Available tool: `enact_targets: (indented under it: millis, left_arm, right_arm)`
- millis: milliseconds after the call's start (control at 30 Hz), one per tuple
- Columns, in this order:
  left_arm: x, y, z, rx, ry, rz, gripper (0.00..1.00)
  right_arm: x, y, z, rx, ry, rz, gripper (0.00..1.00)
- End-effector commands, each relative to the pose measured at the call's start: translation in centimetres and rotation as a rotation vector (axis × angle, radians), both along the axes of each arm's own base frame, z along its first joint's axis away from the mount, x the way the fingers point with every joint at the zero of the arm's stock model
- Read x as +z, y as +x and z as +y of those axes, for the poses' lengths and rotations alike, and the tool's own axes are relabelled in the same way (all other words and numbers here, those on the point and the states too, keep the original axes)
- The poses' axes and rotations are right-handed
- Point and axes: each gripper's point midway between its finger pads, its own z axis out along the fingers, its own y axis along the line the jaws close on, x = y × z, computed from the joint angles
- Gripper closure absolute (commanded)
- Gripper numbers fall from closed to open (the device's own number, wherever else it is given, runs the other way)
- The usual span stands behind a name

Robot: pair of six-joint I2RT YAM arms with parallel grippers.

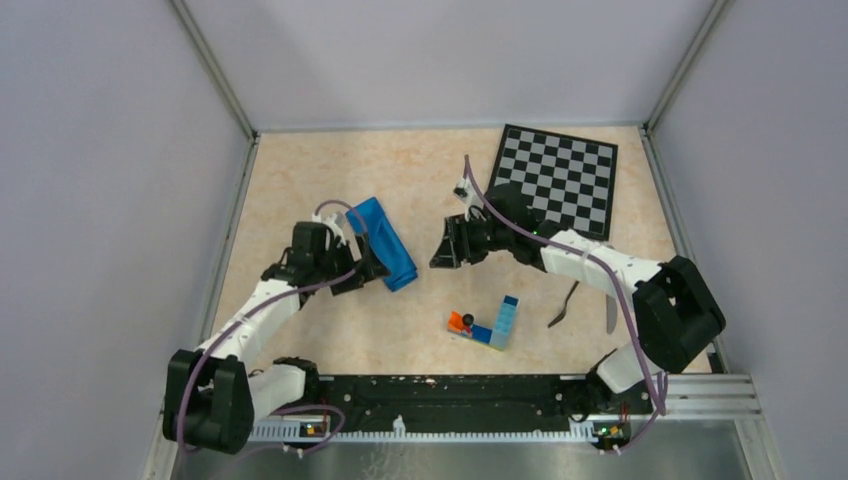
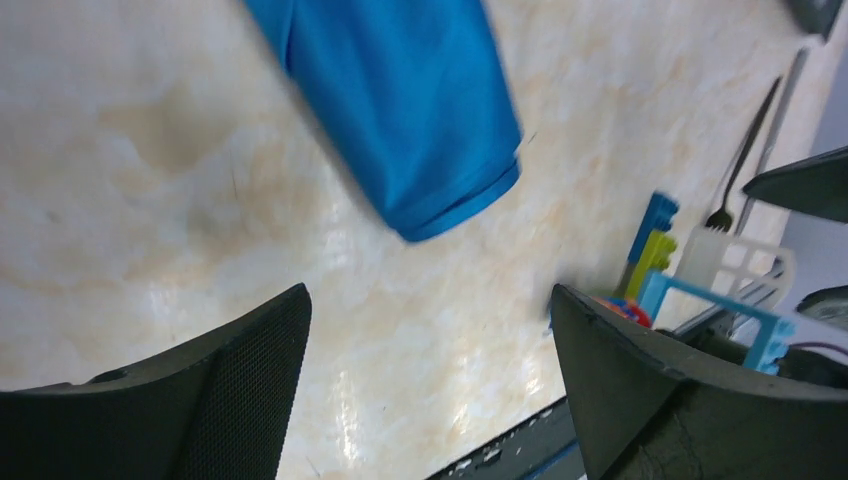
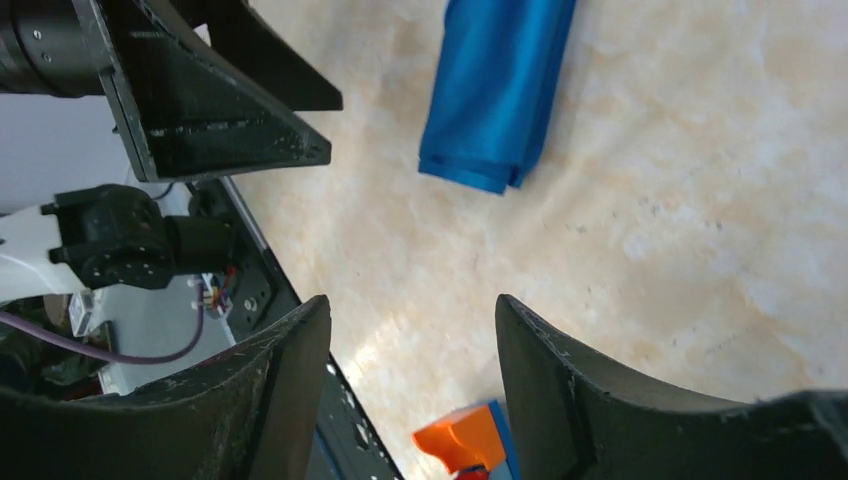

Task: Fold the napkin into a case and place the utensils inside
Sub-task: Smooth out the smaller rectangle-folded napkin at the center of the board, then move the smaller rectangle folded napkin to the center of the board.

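**A:** Blue cloth, the bright shiny napkin (image 1: 385, 243): where is it?

**B:** Folded into a narrow strip on the beige marbled table (image 1: 300, 180), between my grippers and held by neither. I'd say the folding looks about finished.

**A:** Your hands?

**B:** My left gripper (image 2: 425, 300) gapes wide and my right gripper (image 3: 412, 305) is parted too. Both are empty.

**A:** Next?

**B:** Probably fetch the slim dark grey metal fork (image 1: 565, 303) and the silver-grey metal table knife (image 1: 611, 316) lying by my right arm. Then slip them inside.

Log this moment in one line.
napkin: folded strip | fork, knife: outside napkin | left gripper: open, empty | right gripper: open, empty
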Motion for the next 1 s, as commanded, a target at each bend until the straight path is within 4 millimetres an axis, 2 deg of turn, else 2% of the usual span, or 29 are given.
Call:
enact_targets:
  millis: [0, 133, 233, 333, 433, 600, 633, 700, 767, 867, 967]
  left_arm:
    - [-2.0, -2.0, -1.1, 0.036, -0.027, 0.042, 0.07]
    - [-2.5, -2.1, -2.8, 0.04, 0.02, 0.069, 0.16]
    - [-1.7, -1.0, -4.2, 0.061, 0.07, 0.054, 0.21]
    - [-0.7, 1.4, -5.7, 0.076, 0.099, 0.017, 0.26]
    - [-0.2, 4.7, -8.4, 0.017, 0.103, 0.014, 0.3]
    - [-2.3, 9.5, -14.4, -0.158, 0.097, 0.062, 0.43]
    - [-3.4, 10.0, -15.1, -0.184, 0.1, 0.088, 0.46]
    - [-6.1, 10.3, -15.0, -0.198, 0.156, 0.165, 0.52]
    - [-7.9, 9.6, -13.6, -0.186, 0.232, 0.219, 0.55]
    - [-8.7, 6.6, -11.3, -0.177, 0.272, 0.245, 0.55]
    - [-8.9, 3.4, -7.0, -0.134, 0.37, 0.291, 0.55]
  right_arm:
    - [-0.2, -0.4, -1.8, -0.036, -0.018, -0.024, 0.39]
    - [-0.6, -1.3, -2.7, -0.038, -0.019, -0.023, 0.39]
    - [-0.2, -1.7, -3.1, -0.046, -0.004, -0.036, 0.39]
    - [0.1, -1.8, -3.9, -0.068, -0.014, -0.057, 0.4]
    - [0.7, -1.4, -5.0, -0.105, -0.021, -0.082, 0.4]
    - [1.3, -0.8, -7.1, -0.144, -0.049, -0.109, 0.4]
    - [1.3, -0.7, -7.5, -0.151, -0.054, -0.11, 0.4]
    - [1.5, -0.6, -8.0, -0.164, -0.051, -0.112, 0.4]
    - [1.9, -0.7, -8.2, -0.164, -0.036, -0.116, 0.4]
    - [2.4, -0.9, -8.1, -0.151, -0.016, -0.122, 0.4]
    - [2.7, -0.9, -7.9, -0.141, 0.002, -0.126, 0.39]
